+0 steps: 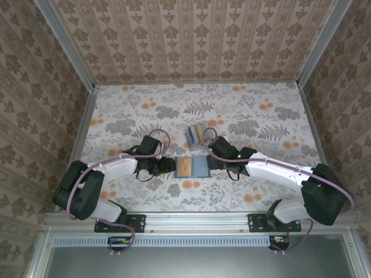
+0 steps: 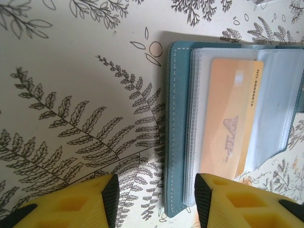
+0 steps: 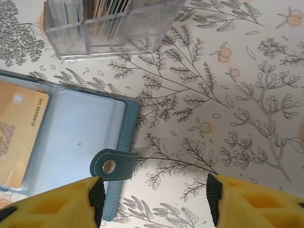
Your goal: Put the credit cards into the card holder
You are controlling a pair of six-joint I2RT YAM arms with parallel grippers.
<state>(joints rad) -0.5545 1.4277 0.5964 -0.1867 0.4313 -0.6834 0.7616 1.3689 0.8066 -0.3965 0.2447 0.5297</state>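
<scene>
The card holder (image 1: pixel 192 167) lies open on the table between both grippers, a teal wallet with clear sleeves. One yellow-tan credit card (image 2: pixel 228 118) sits inside a sleeve. More credit cards (image 3: pixel 108 8) stand in a small clear box (image 3: pixel 118 26) just behind the wallet. My left gripper (image 2: pixel 154 199) is open at the wallet's left edge (image 2: pixel 178 142), which lies between the fingers without being pinched. My right gripper (image 3: pixel 154 199) is open at the wallet's right edge, beside its snap tab (image 3: pixel 111 165), with bare table between the fingers.
The clear box (image 1: pixel 197 133) stands close behind the wallet, near the right gripper. The table (image 1: pixel 261 116) is covered with a floral cloth and is walled by patterned panels at the back and both sides.
</scene>
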